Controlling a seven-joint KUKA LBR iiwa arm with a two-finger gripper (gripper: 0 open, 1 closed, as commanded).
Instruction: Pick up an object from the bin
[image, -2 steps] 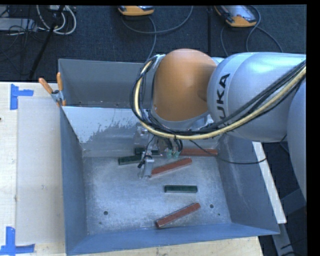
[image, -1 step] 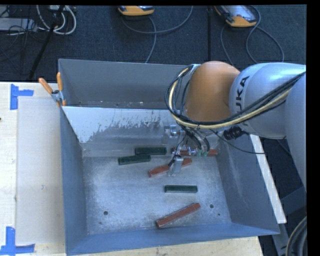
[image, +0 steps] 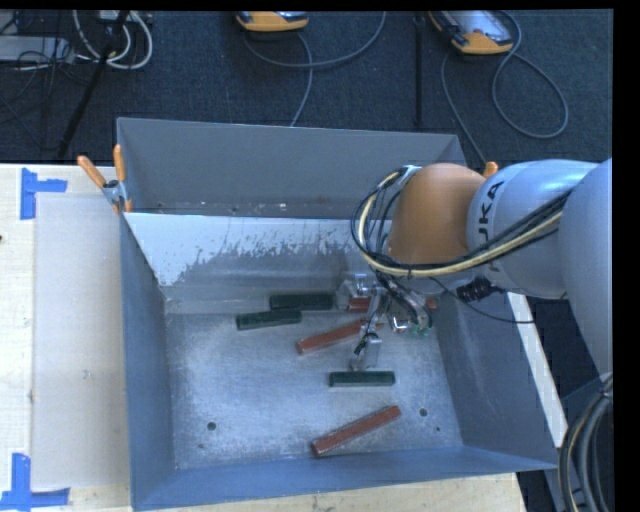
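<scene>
Orange wrist cover (image: 430, 215) half-hides the hand (image: 368, 340) — spread or pinched, cannot tell (beside brown bar (image: 328, 342)).

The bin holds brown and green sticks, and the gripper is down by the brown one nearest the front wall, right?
Not quite: the camera view shows the gripper by the brown stick in mid-bin; the front brown stick lies well apart from it. The colours are right.
</scene>
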